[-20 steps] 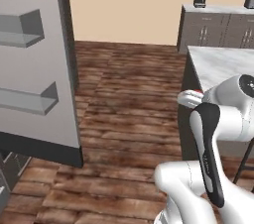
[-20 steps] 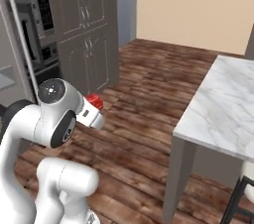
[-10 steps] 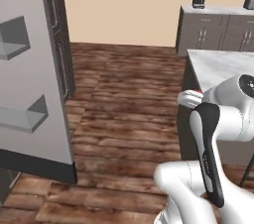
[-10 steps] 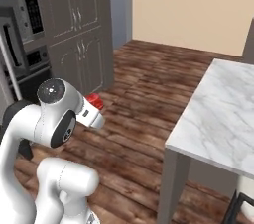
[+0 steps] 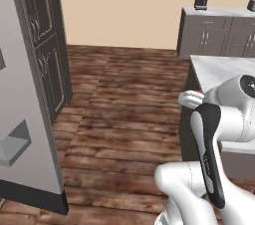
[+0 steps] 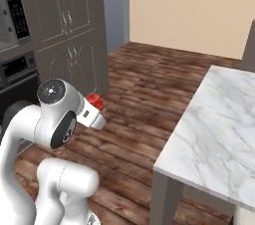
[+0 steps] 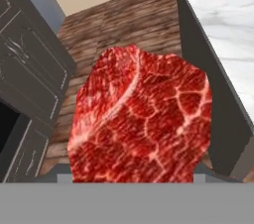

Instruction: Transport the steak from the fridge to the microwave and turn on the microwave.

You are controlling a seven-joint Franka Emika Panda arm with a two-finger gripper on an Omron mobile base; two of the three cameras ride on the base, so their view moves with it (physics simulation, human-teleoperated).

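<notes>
The steak is a marbled dark-red slab that hides the fingertips in the hand view. My gripper is shut on it, held close in front of the arm above the wooden floor. From the right base view the steak shows as a small red lump at the hand, and from the left as a red sliver at the gripper. The microwave sits built in at the upper left, with its black keypad at its right. The fridge door, grey with a shelf rack, stands at the left.
An oven sits under the microwave, with tall grey cabinets beside it. A marble-topped island stands to my right. Grey cabinets line the far wall. Open wooden floor lies ahead.
The whole scene has shifted in both base views, so the base has moved. The fridge door slid left and the island drew closer. The arm's pose and its hold on the steak are unchanged.
</notes>
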